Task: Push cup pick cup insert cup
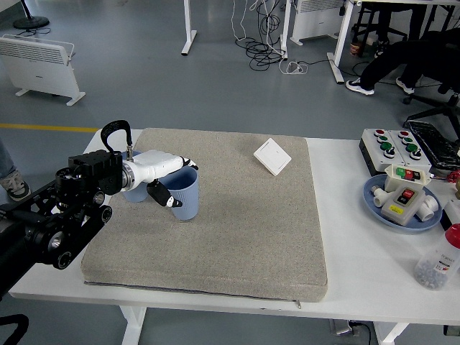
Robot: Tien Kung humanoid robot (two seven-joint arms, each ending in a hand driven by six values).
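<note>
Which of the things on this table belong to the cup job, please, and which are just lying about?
Job: left hand, gripping the blue cup; second blue cup behind it.

Lying about: white switch plate, button box, blue plate of parts, bottle.

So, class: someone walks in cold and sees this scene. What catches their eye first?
The left hand, white-fingered on a black arm, grips a blue cup on the left of a grey mat. A second blue cup sits mostly hidden behind the wrist. A white switch plate lies near the mat's far edge.

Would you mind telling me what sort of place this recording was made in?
Probably a robotics lab or workshop: a white table with a grey mat, push-button control boxes, and cables on a grey floor.
</note>
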